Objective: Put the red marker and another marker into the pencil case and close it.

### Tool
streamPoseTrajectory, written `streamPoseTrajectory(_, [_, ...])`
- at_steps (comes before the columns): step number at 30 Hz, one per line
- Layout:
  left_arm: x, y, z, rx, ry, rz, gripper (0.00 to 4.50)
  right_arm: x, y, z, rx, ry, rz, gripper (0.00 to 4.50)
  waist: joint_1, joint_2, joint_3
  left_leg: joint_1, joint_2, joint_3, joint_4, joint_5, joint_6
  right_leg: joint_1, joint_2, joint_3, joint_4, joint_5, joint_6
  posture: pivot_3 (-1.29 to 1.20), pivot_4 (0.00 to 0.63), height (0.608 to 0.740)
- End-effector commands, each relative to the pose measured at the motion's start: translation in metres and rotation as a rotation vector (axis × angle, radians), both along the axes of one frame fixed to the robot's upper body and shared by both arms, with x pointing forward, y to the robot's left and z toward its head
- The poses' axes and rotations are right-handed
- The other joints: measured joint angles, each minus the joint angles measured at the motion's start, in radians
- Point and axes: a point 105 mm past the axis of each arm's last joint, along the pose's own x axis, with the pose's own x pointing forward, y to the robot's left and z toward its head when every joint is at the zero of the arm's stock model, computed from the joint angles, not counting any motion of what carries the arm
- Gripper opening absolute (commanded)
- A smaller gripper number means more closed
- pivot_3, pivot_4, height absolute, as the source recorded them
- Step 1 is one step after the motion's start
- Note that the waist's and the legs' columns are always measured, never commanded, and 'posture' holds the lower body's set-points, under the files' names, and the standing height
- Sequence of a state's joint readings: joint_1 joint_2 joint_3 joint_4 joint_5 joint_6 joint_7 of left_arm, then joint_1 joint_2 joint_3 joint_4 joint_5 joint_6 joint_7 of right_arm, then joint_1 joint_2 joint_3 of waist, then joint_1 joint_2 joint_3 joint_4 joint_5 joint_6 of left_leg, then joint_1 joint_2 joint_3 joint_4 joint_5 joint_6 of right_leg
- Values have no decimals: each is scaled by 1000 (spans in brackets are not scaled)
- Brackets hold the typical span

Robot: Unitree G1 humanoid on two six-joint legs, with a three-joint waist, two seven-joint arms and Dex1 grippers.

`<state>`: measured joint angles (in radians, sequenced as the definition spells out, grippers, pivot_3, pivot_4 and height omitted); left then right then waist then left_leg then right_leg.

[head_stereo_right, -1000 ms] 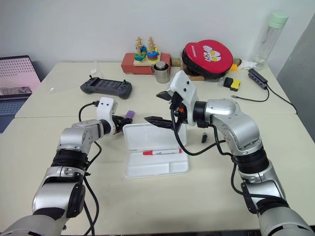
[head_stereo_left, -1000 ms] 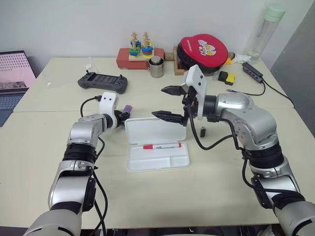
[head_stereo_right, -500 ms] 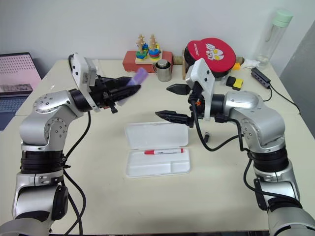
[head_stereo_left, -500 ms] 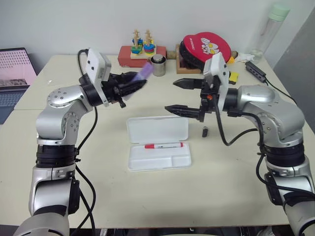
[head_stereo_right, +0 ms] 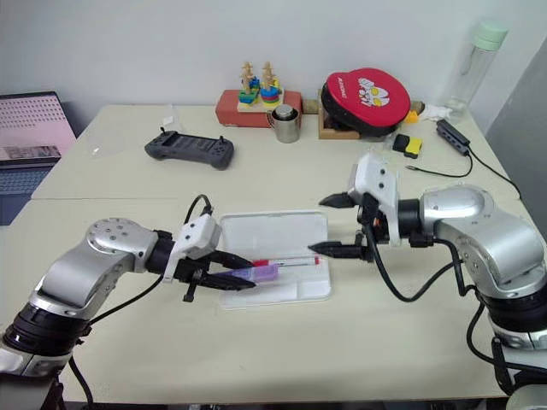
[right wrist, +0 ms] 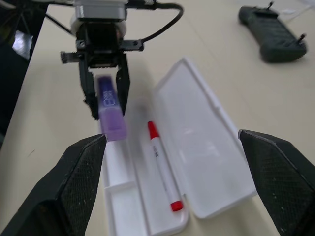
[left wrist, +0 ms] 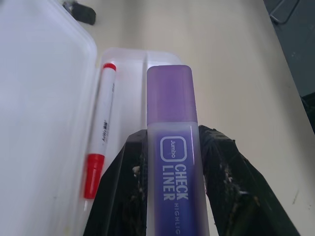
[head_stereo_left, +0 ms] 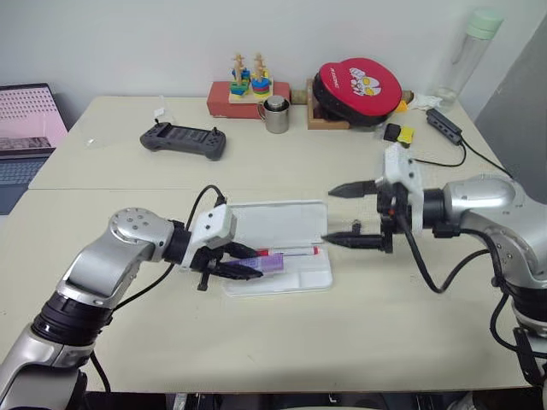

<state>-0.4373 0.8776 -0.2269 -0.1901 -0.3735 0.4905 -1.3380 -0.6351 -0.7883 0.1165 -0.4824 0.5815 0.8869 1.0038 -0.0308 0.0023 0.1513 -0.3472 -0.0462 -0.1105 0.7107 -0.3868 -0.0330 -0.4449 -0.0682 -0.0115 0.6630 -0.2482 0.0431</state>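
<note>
- The left pincer gripped the purple marker over the open pencil case.
- The red marker lay inside.
- The right pincer gaped wide, empty, beside the case.

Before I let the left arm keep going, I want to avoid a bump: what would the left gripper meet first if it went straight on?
Probably the pencil case tray: the left gripper, holding the purple marker, points along it beside the red marker. Depth unclear.
</note>
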Motion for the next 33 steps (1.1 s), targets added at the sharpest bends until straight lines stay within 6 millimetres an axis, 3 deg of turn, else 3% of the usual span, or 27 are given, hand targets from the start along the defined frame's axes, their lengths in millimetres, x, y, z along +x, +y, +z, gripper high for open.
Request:
streamPoseTrajectory(1, [-2, -5, -2, 16, -47, -20, 1201, -16, 7, -9, -57, 1, 67, 4500, 1, 0, 0, 0, 0, 0, 0, 0, 0, 0, 0, 0, 0, 0, 0, 0, 150, 740])
streamPoseTrajectory(22, [3, -23, -19, 30, -62, -12, 1201, -20, 17, -20, -58, 31, 65, 4500, 1, 0, 0, 0, 0, 0, 1, 0, 0, 1, 0, -1, 0, 0, 0, 0, 150, 740])
streamPoseTrajectory(24, [5, -23, -19, 28, -62, -3, 1903, -20, 17, -21, -57, 35, 59, 4500, 1, 0, 0, 0, 0, 0, 1, 0, 0, 1, 0, -1, 0, 0, 0, 0, 150, 740])
streamPoseTrajectory(25, [5, -23, -19, 28, -63, -1, 1944, -20, 17, -21, -55, 36, 56, 4500, 1, 0, 0, 0, 0, 0, 1, 0, 0, 1, 0, -1, 0, 0, 0, 0, 150, 740])
streamPoseTrajectory(33, [12, -27, -12, -7, -87, 17, 3745, -6, 9, -22, -32, 30, -39, 4500, 1, 0, 0, 0, 0, 0, 1, 0, 0, 1, 0, -1, 0, 0, 0, 0, 150, 740])
